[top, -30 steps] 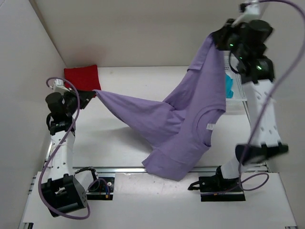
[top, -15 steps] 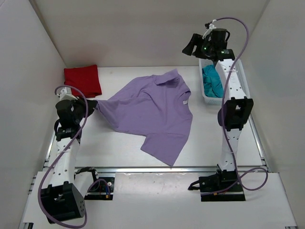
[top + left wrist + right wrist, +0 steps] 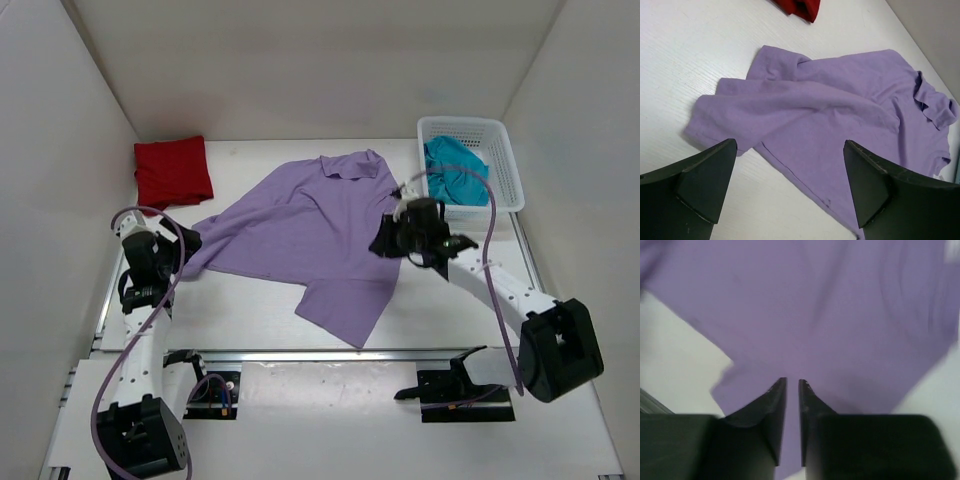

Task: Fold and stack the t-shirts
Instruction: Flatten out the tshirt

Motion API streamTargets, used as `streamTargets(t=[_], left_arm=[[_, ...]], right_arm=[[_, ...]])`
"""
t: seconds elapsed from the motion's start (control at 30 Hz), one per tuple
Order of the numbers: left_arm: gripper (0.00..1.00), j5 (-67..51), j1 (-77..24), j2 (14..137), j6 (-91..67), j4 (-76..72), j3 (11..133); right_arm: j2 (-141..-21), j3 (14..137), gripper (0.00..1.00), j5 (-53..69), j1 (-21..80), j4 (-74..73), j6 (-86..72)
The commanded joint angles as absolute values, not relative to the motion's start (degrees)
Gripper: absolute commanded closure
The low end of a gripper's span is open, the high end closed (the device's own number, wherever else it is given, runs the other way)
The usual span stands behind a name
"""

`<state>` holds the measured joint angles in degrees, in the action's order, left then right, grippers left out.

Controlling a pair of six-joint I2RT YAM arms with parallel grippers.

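Observation:
The lavender t-shirt (image 3: 310, 235) lies spread and rumpled on the table, held by neither gripper. My left gripper (image 3: 190, 243) hovers just off its left sleeve with jaws wide open and empty; in the left wrist view the gripper (image 3: 790, 187) frames the shirt's (image 3: 840, 100) hem. My right gripper (image 3: 385, 240) hangs low over the shirt's right edge. In the right wrist view this gripper (image 3: 793, 381) shows only a thin gap with nothing in it, purple cloth (image 3: 815, 305) below. The red t-shirt (image 3: 173, 172) lies folded at the back left. The teal t-shirt (image 3: 455, 178) sits bunched in the basket.
A white mesh basket (image 3: 505, 160) stands at the back right. White walls close in the table on the left, back and right. A metal rail (image 3: 300, 354) runs along the near edge, with the arm bases on the near side of it.
The lavender shirt, held up by both grippers a second ago, has dropped flat on the table. The left gripper let go and opened wide. The right arm swung down to the shirt's right edge.

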<state>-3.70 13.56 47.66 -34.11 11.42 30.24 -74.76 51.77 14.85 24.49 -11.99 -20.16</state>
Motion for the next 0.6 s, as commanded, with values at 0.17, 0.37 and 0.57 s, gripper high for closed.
streamTargets(t=[0.17,0.37,0.57], left_arm=[[0.01,-5.3,15.9,50.6,-34.6,6.8,27.9],[0.48,-7.0,12.8,64.5,-38.5,-4.0,29.3],[0.46,-6.6,12.7,76.5,-38.1,-3.7,37.3]], right_arm=[[-63.5,26.7,0.48,5.8,20.4,-3.9,-27.4],[-64.3,22.9,0.42,8.0,16.9,-0.3,-28.0],[-74.7,25.8,0.88,13.9,13.9,8.0,-29.7]])
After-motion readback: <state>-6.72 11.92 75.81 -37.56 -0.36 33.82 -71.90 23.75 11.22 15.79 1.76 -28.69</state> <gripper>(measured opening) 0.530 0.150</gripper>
